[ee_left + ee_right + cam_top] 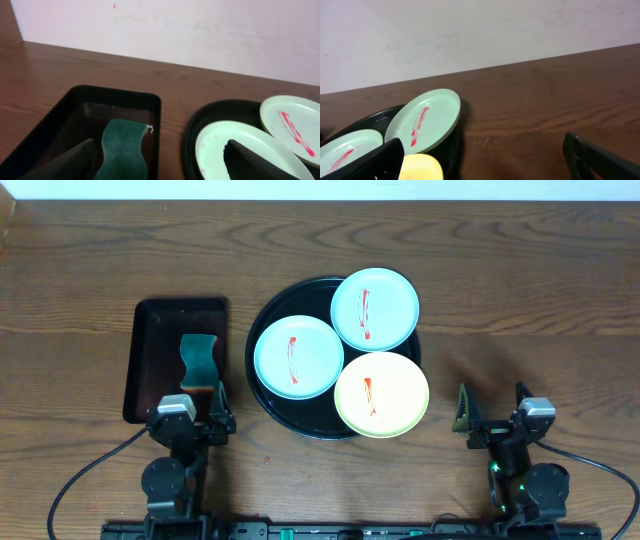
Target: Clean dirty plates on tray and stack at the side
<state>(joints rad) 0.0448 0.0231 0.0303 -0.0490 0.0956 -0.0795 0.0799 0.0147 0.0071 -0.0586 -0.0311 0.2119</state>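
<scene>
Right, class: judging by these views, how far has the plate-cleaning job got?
Done: nothing visible. All three plates, two blue-green and one yellow, lie on the round black tray with red smears, none stacked aside. In hand: nothing; the left pincer and right pincer are open and empty, the green sponge lies in the rectangular tray. Left: wiping every plate and stacking them.

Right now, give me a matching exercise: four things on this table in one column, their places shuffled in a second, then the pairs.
1. sponge
2. yellow plate
3. round tray
4. rectangular tray

A. middle of the table
B. left side, in front of the left gripper
C. inside the rectangular tray
D. on the round tray, nearest the right gripper

Pairs: 1-C, 2-D, 3-A, 4-B
</scene>
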